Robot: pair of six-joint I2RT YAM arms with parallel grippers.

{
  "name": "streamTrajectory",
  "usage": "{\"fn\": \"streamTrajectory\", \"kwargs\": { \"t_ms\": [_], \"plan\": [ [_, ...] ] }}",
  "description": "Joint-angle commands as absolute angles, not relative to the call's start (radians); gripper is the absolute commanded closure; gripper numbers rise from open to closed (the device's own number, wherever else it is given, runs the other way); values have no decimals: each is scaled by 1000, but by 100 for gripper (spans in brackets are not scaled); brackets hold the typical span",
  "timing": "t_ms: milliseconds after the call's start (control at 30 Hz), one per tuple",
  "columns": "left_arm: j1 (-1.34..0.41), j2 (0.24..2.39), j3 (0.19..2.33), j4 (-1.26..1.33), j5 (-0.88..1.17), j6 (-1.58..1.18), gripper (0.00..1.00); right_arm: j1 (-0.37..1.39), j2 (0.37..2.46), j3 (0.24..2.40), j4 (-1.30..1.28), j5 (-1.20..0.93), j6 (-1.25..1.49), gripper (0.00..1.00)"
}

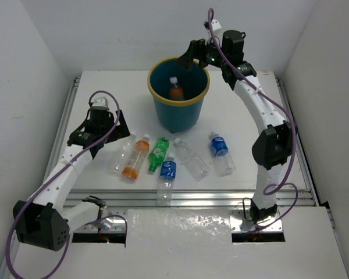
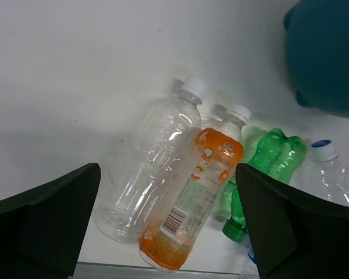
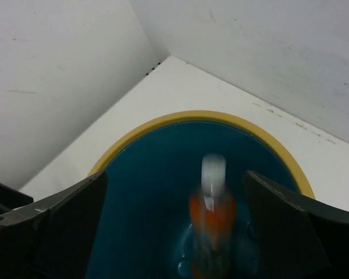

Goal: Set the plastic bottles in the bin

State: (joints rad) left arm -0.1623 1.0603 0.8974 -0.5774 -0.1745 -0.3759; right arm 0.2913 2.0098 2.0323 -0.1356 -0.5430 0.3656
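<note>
The teal bin with a yellow rim stands at the back centre. An orange bottle is inside it, blurred in the right wrist view. My right gripper is open and empty above the bin's far rim. My left gripper is open and empty above a clear bottle and an orange-label bottle; both lie between its jaws. A green bottle, a blue-label bottle, a clear bottle and another blue-label bottle lie in front of the bin.
White walls close in the table on the left, back and right. A metal rail runs along the table's front edge, just in front of the bottles. The bin's side shows at the top right of the left wrist view.
</note>
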Motion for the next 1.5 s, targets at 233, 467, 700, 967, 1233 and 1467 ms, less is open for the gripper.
{"fn": "streamTrajectory", "kwargs": {
  "t_ms": [233,467,700,967,1233,1467],
  "plan": [
    [-152,1324,917,-595,-134,-339,4,305,1512,1686,-207,-344,258,1],
    [-144,1468,936,-601,-159,-324,14,307,1113,1125,-26,-503,345,1],
    [-118,1580,911,-592,-173,-327,32,305,922,988,-95,-465,313,1],
    [-38,1377,1006,-638,-290,-425,93,307,841,973,-193,-376,294,1],
    [-127,1190,1417,-710,-293,-401,99,305,877,891,-356,-27,351,1],
    [-146,1232,1609,-330,23,-382,97,304,835,802,-385,57,393,1]
  ]
}}
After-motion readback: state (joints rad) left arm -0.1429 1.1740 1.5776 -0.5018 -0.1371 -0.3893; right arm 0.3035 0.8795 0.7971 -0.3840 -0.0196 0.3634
